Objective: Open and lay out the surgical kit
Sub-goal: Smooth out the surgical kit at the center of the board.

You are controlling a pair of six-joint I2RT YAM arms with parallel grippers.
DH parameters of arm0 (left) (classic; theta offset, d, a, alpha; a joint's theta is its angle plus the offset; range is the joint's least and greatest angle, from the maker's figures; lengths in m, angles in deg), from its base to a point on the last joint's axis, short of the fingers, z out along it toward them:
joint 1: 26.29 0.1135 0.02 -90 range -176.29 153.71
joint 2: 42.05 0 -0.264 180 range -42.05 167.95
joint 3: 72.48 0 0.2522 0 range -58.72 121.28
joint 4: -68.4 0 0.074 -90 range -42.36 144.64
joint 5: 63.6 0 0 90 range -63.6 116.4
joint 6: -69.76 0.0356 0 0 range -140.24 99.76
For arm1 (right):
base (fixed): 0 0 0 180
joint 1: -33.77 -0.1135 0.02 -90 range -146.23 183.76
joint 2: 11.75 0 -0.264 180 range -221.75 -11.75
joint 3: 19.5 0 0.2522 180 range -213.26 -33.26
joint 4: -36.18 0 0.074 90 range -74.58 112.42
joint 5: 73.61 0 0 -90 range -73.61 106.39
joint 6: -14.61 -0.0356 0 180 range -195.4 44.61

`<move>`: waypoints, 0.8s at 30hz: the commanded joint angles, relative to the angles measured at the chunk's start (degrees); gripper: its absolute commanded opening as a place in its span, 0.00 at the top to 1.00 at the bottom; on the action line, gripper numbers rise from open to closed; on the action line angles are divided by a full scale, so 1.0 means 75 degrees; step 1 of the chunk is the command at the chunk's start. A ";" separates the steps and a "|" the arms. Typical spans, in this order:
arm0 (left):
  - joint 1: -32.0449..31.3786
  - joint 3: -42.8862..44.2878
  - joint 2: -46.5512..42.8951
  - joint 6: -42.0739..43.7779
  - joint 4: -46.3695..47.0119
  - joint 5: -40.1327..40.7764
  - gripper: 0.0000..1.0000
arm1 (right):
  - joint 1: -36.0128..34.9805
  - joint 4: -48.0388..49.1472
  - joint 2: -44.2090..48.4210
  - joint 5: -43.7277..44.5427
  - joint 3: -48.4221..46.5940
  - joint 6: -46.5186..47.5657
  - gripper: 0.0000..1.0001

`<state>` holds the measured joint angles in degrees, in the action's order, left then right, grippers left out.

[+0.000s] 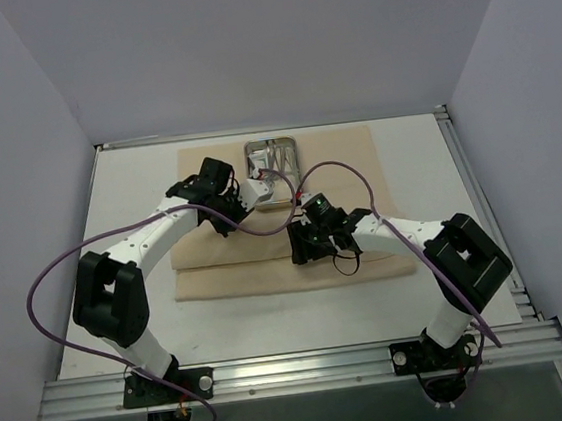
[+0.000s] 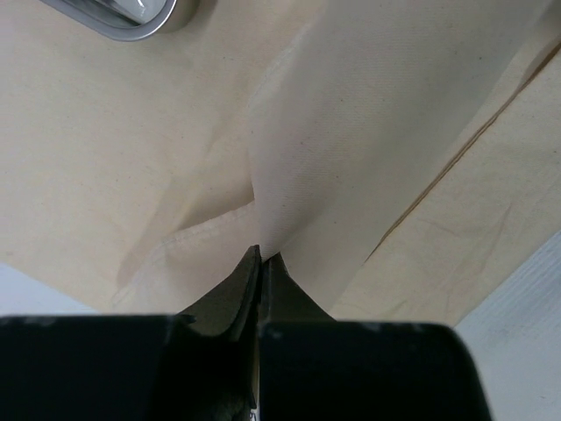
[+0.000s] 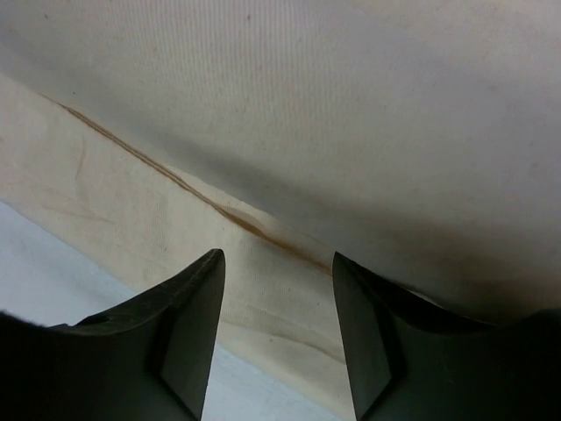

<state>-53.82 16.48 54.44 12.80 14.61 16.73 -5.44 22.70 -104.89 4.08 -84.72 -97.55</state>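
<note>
The surgical kit's beige cloth wrap (image 1: 357, 167) lies spread over the middle of the table, with the shiny steel tray (image 1: 248, 164) on its far part. Thin metal instruments lie in the tray. My left gripper (image 1: 240, 203) sits just near-left of the tray, shut on a raised fold of the cloth (image 2: 394, 105); the jaws (image 2: 263, 256) pinch it at the tips. A corner of the tray (image 2: 131, 17) shows at the upper left of that view. My right gripper (image 1: 302, 251) hovers over the cloth's near part, open, with a raised fold and a loose edge of the cloth (image 3: 351, 105) beneath it.
The white table (image 1: 138, 185) surrounds the cloth, and its bare surface (image 3: 53, 263) shows just past the cloth's hem under the right gripper. Purple cables loop from both arms. Grey walls enclose the table on three sides.
</note>
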 commanded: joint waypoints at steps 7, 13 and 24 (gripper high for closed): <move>0.0260 0.0392 0.0037 -0.0303 0.0322 0.0013 0.98 | -0.0117 0.1205 -0.0553 -0.0244 0.0100 0.0551 0.47; 0.0260 0.0333 -0.0045 -0.0280 0.0310 -0.0011 0.98 | -0.0152 0.1007 -0.0648 -0.1239 0.0263 0.0738 0.59; 0.0260 0.0274 -0.0091 -0.0221 0.0345 -0.0035 0.98 | -0.0444 -0.0058 0.0137 -0.2740 0.0604 0.1102 0.76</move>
<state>-52.11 16.98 54.88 11.40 15.17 17.19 -7.23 27.96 -108.08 -11.11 -80.74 -91.23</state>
